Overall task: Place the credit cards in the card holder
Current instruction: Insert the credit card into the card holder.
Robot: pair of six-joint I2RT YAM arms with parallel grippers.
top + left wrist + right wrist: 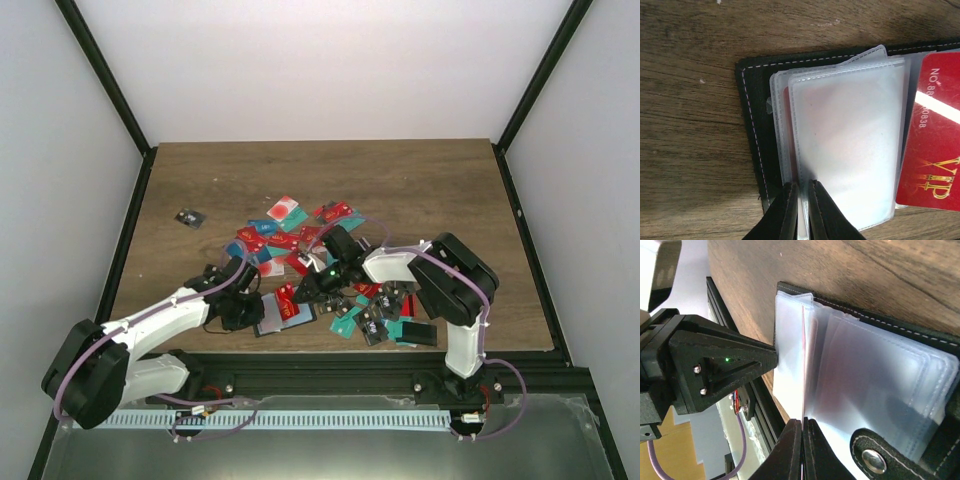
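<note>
At the near edge of the wooden table (420, 180) lies the open black stitched bifold card holder (752, 125), the left gripper (802, 184) pinched on its front clear plastic pocket (850, 140), which looks empty. The right gripper (803, 421) clamps a red VIP-printed plastic card (935, 145) at the pockets' open side; mis-angled, it could slip between sleeves or tug the pinch loose. Farther back, loose red, teal and blue cards (262, 238) lie heaped.

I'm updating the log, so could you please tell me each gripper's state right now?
Left gripper: closed on a clear pocket of the card holder.
Right gripper: closed on a red credit card.
</note>
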